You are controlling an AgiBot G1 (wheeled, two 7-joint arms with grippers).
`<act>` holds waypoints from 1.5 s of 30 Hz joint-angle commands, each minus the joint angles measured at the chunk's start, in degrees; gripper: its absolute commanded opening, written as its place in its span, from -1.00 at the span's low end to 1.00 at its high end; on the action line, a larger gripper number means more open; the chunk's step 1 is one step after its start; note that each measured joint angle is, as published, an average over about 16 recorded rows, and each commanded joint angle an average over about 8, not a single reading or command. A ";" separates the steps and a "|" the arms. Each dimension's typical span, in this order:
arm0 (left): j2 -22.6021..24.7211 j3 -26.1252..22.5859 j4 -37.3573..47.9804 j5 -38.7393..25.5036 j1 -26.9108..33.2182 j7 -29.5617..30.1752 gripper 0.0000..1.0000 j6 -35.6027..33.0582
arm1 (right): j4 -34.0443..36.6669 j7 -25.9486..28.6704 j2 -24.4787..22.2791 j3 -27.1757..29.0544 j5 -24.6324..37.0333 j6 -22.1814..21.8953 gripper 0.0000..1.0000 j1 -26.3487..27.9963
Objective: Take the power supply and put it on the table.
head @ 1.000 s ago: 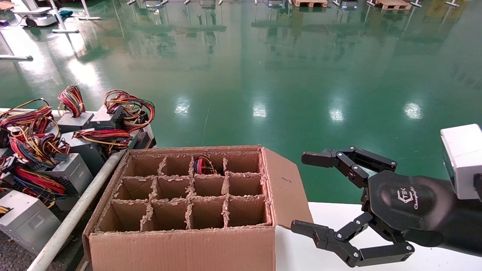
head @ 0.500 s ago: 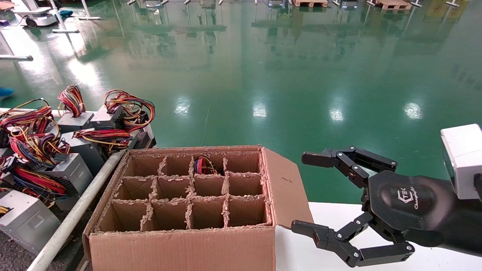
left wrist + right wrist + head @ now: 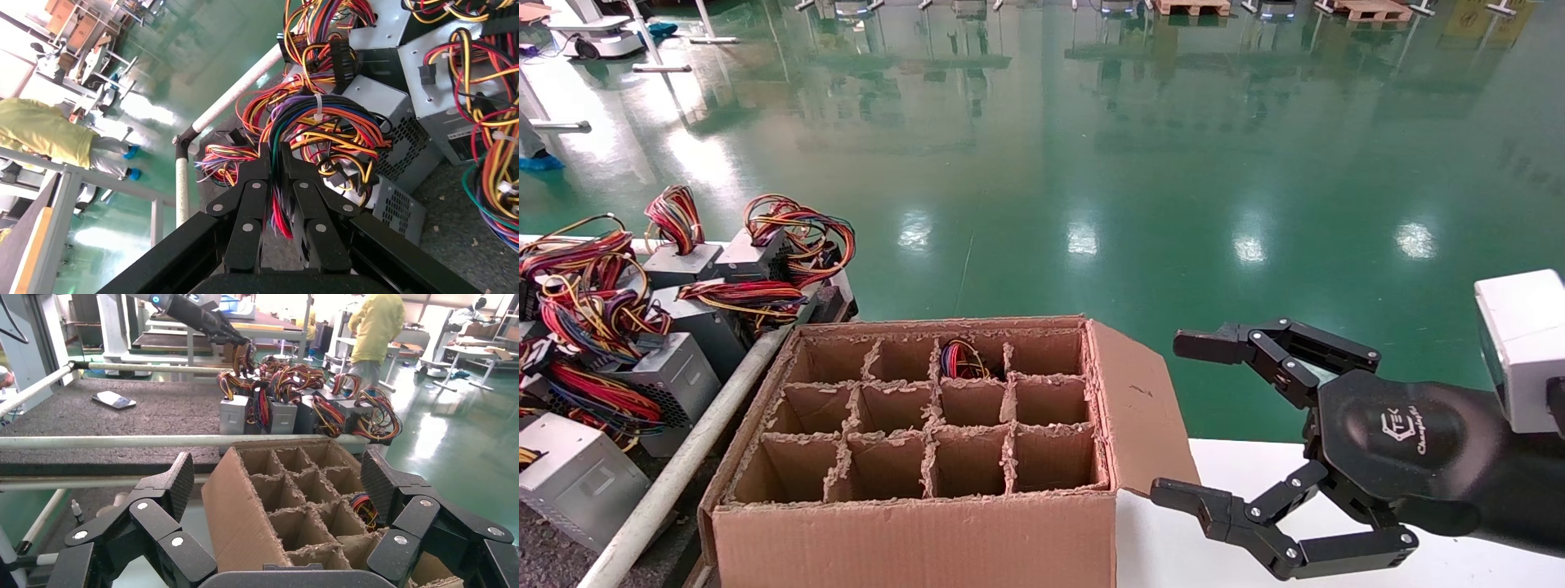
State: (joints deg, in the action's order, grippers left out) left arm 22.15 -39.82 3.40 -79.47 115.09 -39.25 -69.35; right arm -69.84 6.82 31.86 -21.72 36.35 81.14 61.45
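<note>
The right gripper (image 3: 1185,420) is held over the edge of the white table (image 3: 1173,555), just right of the box (image 3: 911,531), with its jaws spread wide and nothing between them. In the right wrist view the same gripper (image 3: 278,478) is seen with the box (image 3: 245,514) framed between its two fingers (image 3: 174,481) but not touched. The box is divided into cardboard cells; a wire bundle (image 3: 960,359) is seen in one cell of the far row, and the unit under it is hidden. The left gripper (image 3: 276,160) is out of the head view; in its wrist view the jaws are closed narrowly on a bunch of coloured wires (image 3: 318,125) belonging to a power supply (image 3: 382,119) in the pile. That grey unit is shown with a perforated side and rests among other supplies (image 3: 674,376) on the dark mat (image 3: 153,410) left of the box, behind a white rail (image 3: 682,465). In the right wrist view the left arm (image 3: 196,315) is seen reaching down to the wires of the far units (image 3: 245,361). Whether the power supply is lifted off the mat cannot be told. A person in yellow (image 3: 373,321) is seen in the background on the green floor (image 3: 1091,163).
</note>
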 commanded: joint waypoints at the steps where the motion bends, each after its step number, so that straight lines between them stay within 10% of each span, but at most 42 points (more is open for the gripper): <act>1: -0.19 0.14 -0.05 0.16 -0.49 -0.05 -0.59 -0.26 | 0.00 0.00 0.00 0.00 0.00 0.00 1.00 0.00; 8: -0.37 0.51 -0.30 0.64 -1.30 -0.05 1.00 -0.58 | 0.01 0.00 0.00 0.00 -0.01 -0.01 1.00 -0.01; 34: -0.30 0.55 -0.03 0.72 -0.80 0.35 1.00 -0.72 | 0.01 0.00 0.00 0.00 -0.01 -0.01 1.00 -0.01; 45: 1.72 2.57 2.02 3.55 2.92 9.21 1.00 -1.88 | 0.02 0.00 0.00 0.00 -0.01 -0.02 1.00 -0.01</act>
State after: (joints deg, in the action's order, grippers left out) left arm 24.44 -36.46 6.40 -74.87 117.70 -29.46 -70.54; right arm -69.82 6.81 31.86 -21.71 36.34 81.12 61.44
